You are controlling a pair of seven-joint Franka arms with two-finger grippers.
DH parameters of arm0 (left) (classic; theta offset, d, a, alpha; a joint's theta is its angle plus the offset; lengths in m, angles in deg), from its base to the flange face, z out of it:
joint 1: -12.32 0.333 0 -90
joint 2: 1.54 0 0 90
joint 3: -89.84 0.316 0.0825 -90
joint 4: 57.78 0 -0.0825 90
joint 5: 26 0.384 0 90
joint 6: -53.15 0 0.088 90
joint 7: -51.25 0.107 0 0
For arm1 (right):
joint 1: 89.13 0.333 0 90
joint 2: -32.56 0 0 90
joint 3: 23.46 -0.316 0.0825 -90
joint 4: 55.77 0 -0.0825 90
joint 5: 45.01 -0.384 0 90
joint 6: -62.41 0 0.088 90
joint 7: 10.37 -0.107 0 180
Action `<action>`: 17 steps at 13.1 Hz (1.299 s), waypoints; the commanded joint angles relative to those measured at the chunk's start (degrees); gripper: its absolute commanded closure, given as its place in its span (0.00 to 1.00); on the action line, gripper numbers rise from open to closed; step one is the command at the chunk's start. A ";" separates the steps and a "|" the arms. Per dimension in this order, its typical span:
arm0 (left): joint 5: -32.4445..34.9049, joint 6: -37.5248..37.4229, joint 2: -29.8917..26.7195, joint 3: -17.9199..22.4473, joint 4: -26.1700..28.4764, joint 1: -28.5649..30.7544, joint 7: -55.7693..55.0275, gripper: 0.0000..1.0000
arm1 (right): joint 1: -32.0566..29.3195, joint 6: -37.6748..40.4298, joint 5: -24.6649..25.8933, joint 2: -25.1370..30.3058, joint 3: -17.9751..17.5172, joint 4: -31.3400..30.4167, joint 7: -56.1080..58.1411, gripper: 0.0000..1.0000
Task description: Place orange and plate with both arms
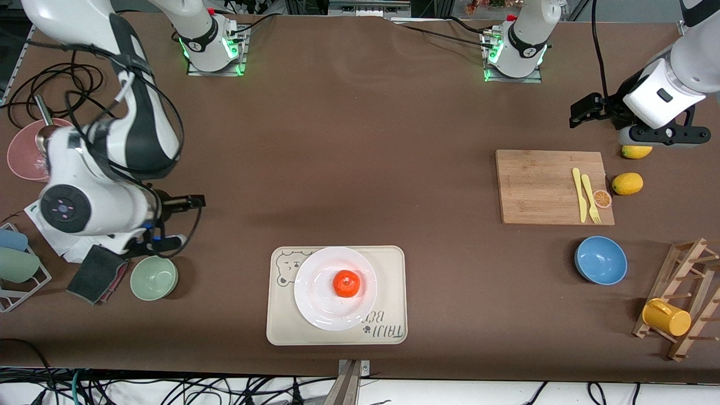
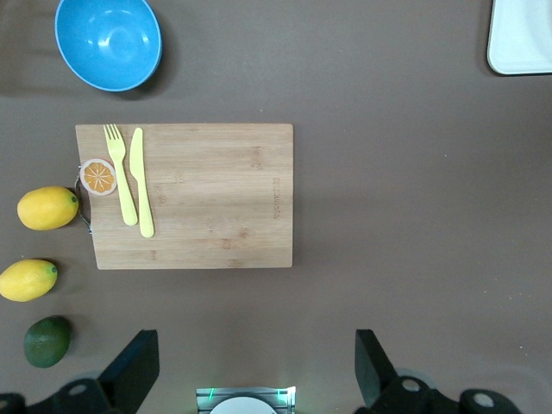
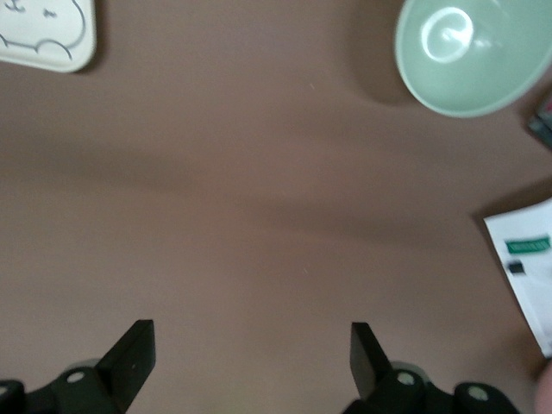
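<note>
The orange (image 1: 346, 283) sits in the middle of the white plate (image 1: 315, 292), which rests on the beige bear-print tray (image 1: 394, 292) near the table's front-camera edge. My left gripper (image 1: 576, 112) is open and empty, up over bare table beside the cutting board at the left arm's end; its wrist view shows the gripper (image 2: 254, 371) with jaws wide apart. My right gripper (image 1: 191, 201) is open and empty over bare table beside the green bowl (image 1: 154, 277); its wrist view shows the gripper (image 3: 250, 358) and a tray corner (image 3: 43, 34).
A wooden cutting board (image 1: 548, 185) holds a yellow fork, a yellow knife and an orange slice (image 1: 602, 198). Two lemons (image 1: 627, 183) lie beside it. A blue bowl (image 1: 601, 260), a wooden rack with a yellow mug (image 1: 666, 316) and a pink bowl (image 1: 28, 149) stand toward the ends.
</note>
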 commanded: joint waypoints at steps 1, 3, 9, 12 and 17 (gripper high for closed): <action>-0.36 -1.10 0.16 -0.26 -0.99 0.20 -0.39 0.00 | 0.23 3.01 1.70 5.33 1.25 -2.74 -1.01 0.00; -0.36 -1.10 0.16 -0.26 -0.99 0.20 -0.39 0.00 | -0.54 0.40 1.79 12.16 1.44 -9.46 -1.01 0.00; -0.36 -1.10 0.16 -0.26 -0.99 0.20 -0.39 0.00 | -5.29 -2.98 3.98 29.59 1.27 -23.14 -0.04 0.00; -0.36 -1.10 0.16 -0.26 -0.99 0.20 -0.39 0.00 | -8.81 5.19 3.46 30.13 1.44 -19.01 -0.04 0.00; -0.36 -1.10 0.16 -0.26 -0.99 0.20 -0.39 0.00 | -8.55 4.87 3.20 30.49 1.27 -16.45 -1.27 0.00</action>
